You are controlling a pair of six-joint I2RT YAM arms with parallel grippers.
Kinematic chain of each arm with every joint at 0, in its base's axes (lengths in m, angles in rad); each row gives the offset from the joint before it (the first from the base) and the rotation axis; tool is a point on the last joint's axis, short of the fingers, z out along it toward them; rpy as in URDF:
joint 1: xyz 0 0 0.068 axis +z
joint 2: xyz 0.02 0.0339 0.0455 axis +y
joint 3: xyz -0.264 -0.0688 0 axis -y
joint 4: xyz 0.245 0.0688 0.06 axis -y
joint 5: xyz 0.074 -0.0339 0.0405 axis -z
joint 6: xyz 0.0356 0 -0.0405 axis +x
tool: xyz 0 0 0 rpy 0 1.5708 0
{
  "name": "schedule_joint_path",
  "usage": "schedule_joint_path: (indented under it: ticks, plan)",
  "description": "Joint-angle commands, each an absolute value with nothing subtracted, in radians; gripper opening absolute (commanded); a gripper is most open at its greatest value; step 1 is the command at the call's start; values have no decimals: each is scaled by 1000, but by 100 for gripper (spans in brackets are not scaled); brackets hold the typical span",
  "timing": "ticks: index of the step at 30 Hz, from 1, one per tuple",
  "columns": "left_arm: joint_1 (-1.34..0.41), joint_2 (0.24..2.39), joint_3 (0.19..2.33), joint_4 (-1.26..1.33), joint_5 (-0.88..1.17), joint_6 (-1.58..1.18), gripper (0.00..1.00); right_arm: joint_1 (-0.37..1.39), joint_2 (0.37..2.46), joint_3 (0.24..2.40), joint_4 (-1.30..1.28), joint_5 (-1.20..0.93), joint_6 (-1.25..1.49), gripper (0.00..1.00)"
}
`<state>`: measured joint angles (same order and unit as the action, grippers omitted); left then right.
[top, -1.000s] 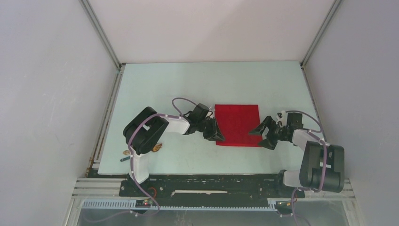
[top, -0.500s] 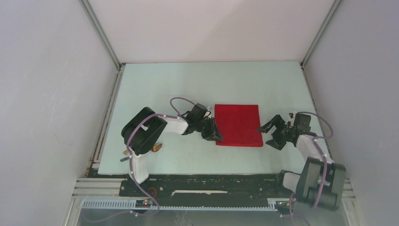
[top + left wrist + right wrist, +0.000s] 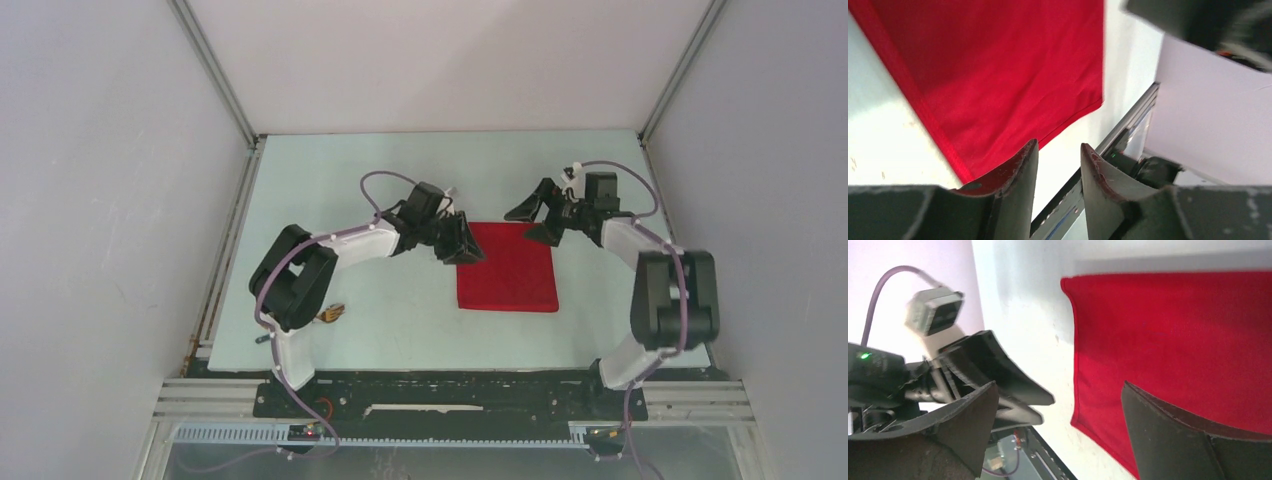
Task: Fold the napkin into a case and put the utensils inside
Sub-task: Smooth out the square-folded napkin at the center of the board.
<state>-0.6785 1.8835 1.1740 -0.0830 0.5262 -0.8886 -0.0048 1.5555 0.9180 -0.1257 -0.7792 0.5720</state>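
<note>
Matt red cloth napkin (image 3: 508, 267); scuffed plastic fingers (image 3: 1019, 171)

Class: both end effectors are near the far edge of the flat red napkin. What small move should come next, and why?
Probably lower both and pinch the far corners, ready to fold. The napkin lies flat, not yet a case. The left end effector and right end effector are by those corners, jaws apart and empty.

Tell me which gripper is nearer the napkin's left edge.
Left. The left gripper sits over the far end of that edge of the napkin; the right gripper is over the far edge, toward its right side.
</note>
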Motion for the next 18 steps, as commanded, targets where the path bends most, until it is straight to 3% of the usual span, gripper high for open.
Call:
schedule_joint_path:
  ticks: [1,5,11,18]
  plan:
    - [-616,1936,1327,-102,561,-892,40,-28,1763,1043,110,-949,701,100]
    - [-576,2052,1439,-91,536,-924,34,-46,1911,1167,113,-968,705,100]
    - [-542,2214,1575,-69,523,-956,33,-86,2034,1191,200,-1014,756,100]
    - [-517,2281,1575,-24,483,-1023,33,-114,2086,1191,152,-1018,696,100]
